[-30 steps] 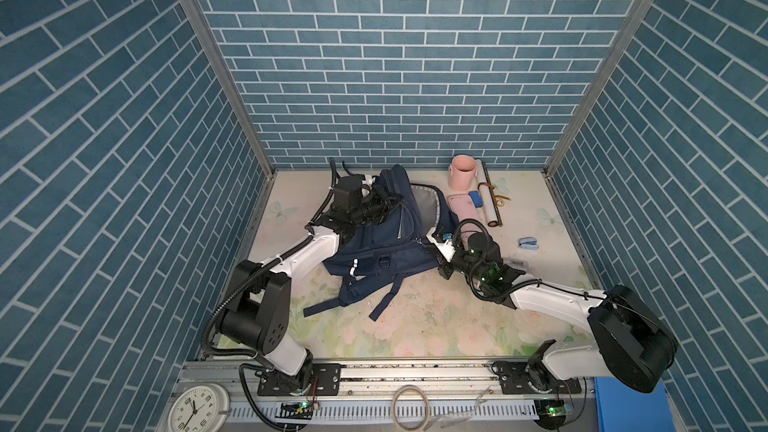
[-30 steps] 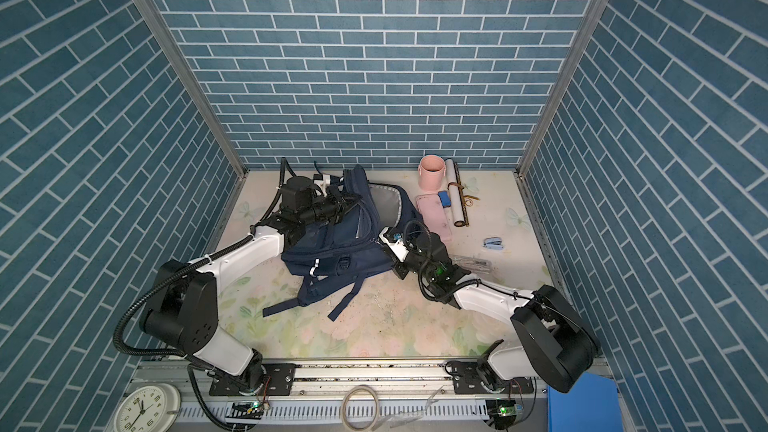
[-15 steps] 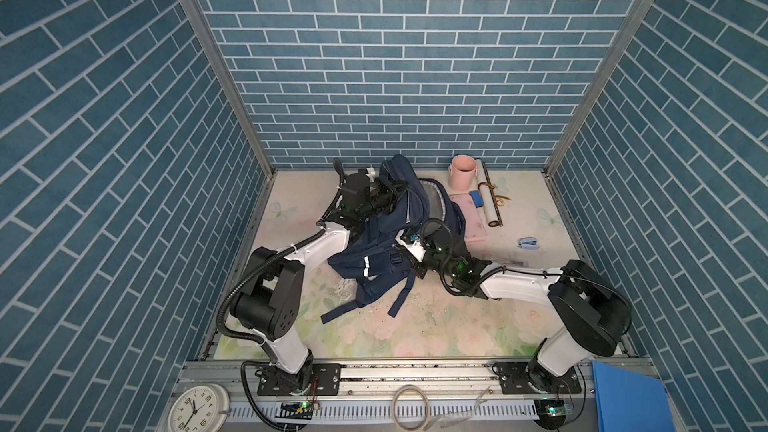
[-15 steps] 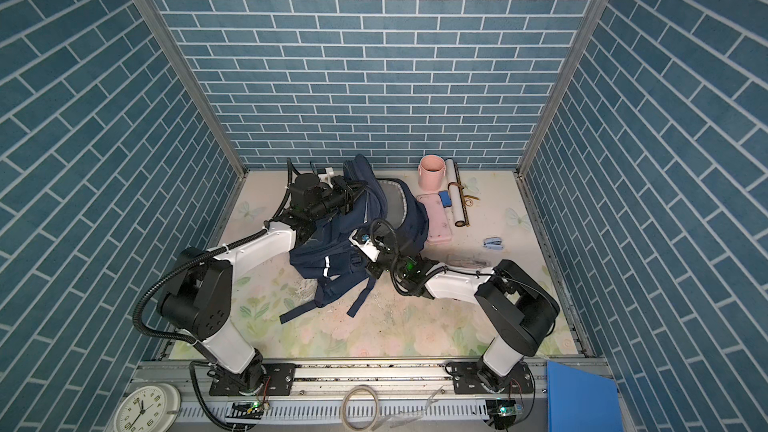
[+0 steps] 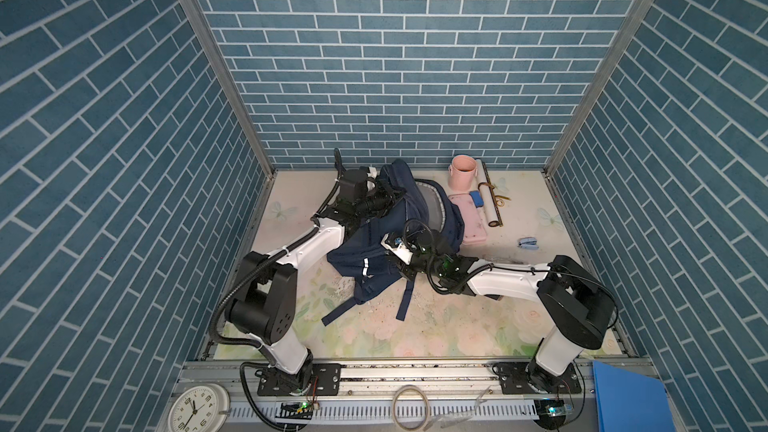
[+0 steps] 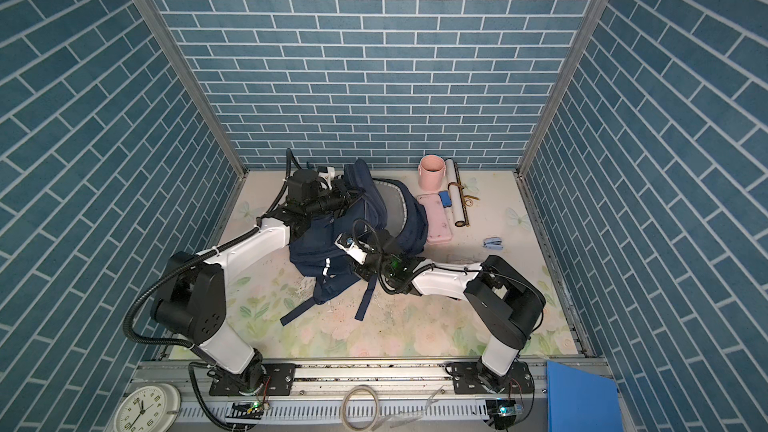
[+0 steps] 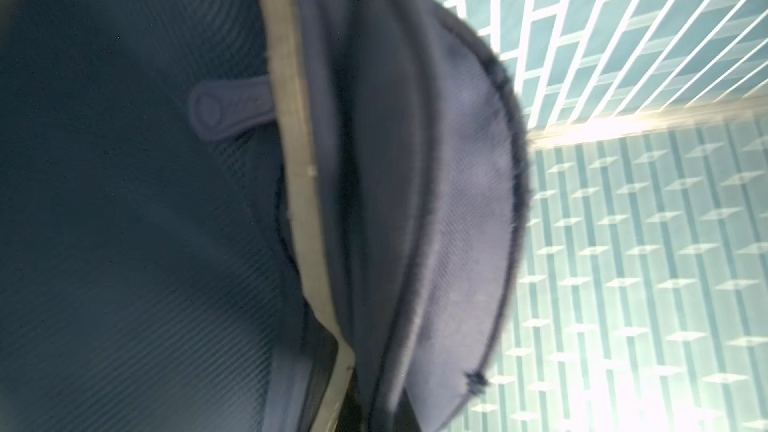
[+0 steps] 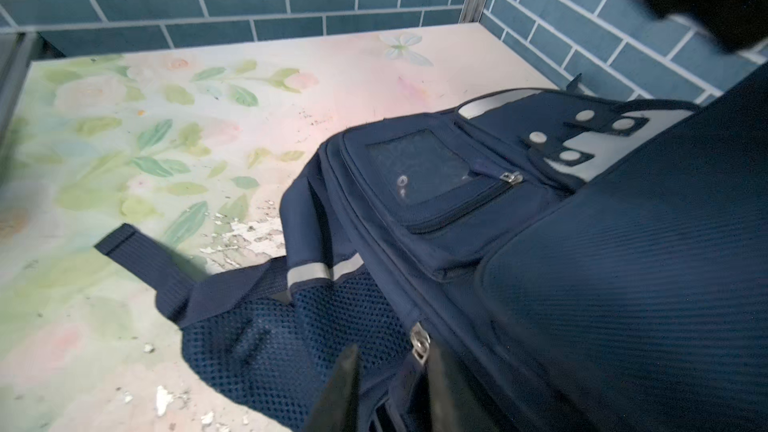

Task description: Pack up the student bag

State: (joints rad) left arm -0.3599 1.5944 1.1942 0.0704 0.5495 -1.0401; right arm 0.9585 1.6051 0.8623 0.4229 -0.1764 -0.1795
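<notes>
right gripper (image 8: pixel 392 353): fingers parted to a middling gap. The dark tab of a zip slider (image 8: pixel 419 340) lies between them, not visibly pinched. It sits low at the bag's side, next to the mesh side pocket (image 8: pixel 291 347).

left gripper (image 5: pixel 388 199): clamped tight, by all appearance on the upper edge of the student bag (image 5: pixel 357 255), whose top stands raised against it. The contact itself is hidden by fabric.

student bag: navy backpack, mid-table, slumped between the two arms. Its straps (image 5: pixel 338 311) trail toward the front edge. The main compartment gapes toward the back right, showing grey lining (image 5: pixel 432 201). No contents are visible inside.

loose items on the floral table (image 5: pixel 436 326), to the right of the bag:
- pink cup (image 5: pixel 462 174), upright near the back wall
- flat pink case (image 5: pixel 471 222), touching the bag's edge
- small blue block (image 5: pixel 477 199), at the case's far corner
- pale roll (image 5: pixel 488 197), just beside the case
- small blue item (image 5: pixel 528 243), kind unclear, well apart to the right

status (judged): opening stage. The bag is propped and unzipped, and nothing is loaded. Every loose item has yet to go in, and the bag must then be zipped closed.
</notes>
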